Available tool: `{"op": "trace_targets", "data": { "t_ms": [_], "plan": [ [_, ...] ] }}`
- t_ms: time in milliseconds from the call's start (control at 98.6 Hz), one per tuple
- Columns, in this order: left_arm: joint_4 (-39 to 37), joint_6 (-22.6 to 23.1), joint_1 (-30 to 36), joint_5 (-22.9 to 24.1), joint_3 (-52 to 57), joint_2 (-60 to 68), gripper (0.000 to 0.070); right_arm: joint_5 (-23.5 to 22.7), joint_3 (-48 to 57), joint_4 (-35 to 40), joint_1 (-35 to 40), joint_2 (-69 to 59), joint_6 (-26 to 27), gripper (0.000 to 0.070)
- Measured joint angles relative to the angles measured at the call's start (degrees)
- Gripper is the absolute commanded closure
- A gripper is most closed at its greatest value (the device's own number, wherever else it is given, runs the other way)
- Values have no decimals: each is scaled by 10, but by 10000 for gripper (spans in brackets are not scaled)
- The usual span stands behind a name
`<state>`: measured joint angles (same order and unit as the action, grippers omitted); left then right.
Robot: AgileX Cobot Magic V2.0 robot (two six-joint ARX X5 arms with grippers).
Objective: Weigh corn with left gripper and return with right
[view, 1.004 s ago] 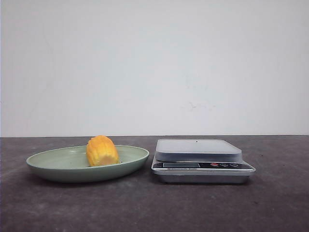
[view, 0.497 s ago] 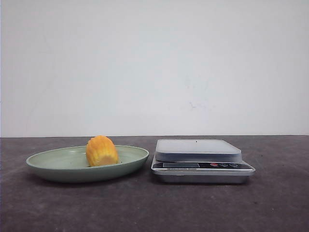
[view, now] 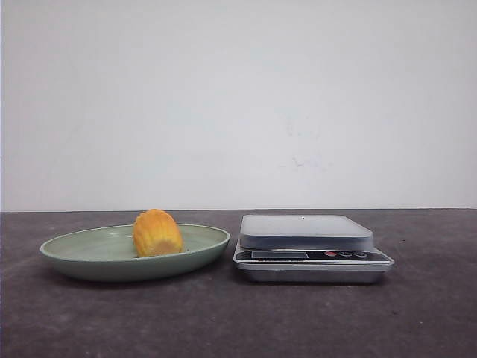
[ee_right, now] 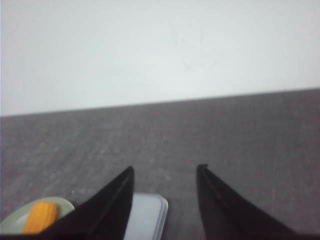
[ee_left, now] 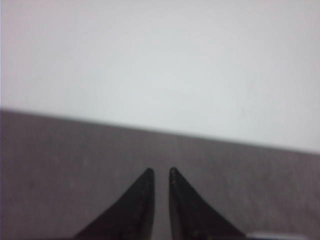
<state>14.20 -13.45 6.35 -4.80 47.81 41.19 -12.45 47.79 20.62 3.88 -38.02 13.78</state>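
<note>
The corn (view: 157, 233), a stubby orange-yellow cob piece, lies on its side in a shallow pale-green plate (view: 89, 253) on the dark tabletop (view: 238, 321), just beside a silver kitchen scale (view: 309, 246) whose weighing pan is bare. Neither arm appears in the front view. From its wrist camera, the left gripper (ee_left: 160, 172) hangs above bare tabletop facing the white wall (view: 238, 104), its two black pointed fingers drawn nearly together with only a thin gap and nothing between them. The right gripper (ee_right: 165, 172) is poised above the tabletop with its fingers spread wide apart and unloaded; past the fingers, its wrist view catches a corner of the scale and the plate with the corn.
</note>
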Motion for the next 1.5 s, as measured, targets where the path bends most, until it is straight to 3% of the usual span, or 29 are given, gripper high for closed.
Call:
{"op": "trace_targets", "data": {
  "t_ms": [51,132,183,517,994,1177,1501],
  "plan": [
    [3,0,2,-11,0,1,526,-4,0,8,0,-4,-3,421],
    [-3,2,5,-16,0,0,247,-10,0,19,0,-5,-10,318],
    [-3,2,7,-17,0,2,185,-10,0,18,0,-3,-14,298],
    [-2,4,44,-53,7,40,184,-10,0,18,0,-3,-20,298],
    [-2,4,145,-54,16,284,184,-11,0,49,0,-3,-25,274],
    [-36,4,173,-38,16,360,184,-11,0,53,0,-3,-30,274],
    [-92,-16,219,43,16,441,184,-13,0,57,0,-3,-31,275]
  ]
}}
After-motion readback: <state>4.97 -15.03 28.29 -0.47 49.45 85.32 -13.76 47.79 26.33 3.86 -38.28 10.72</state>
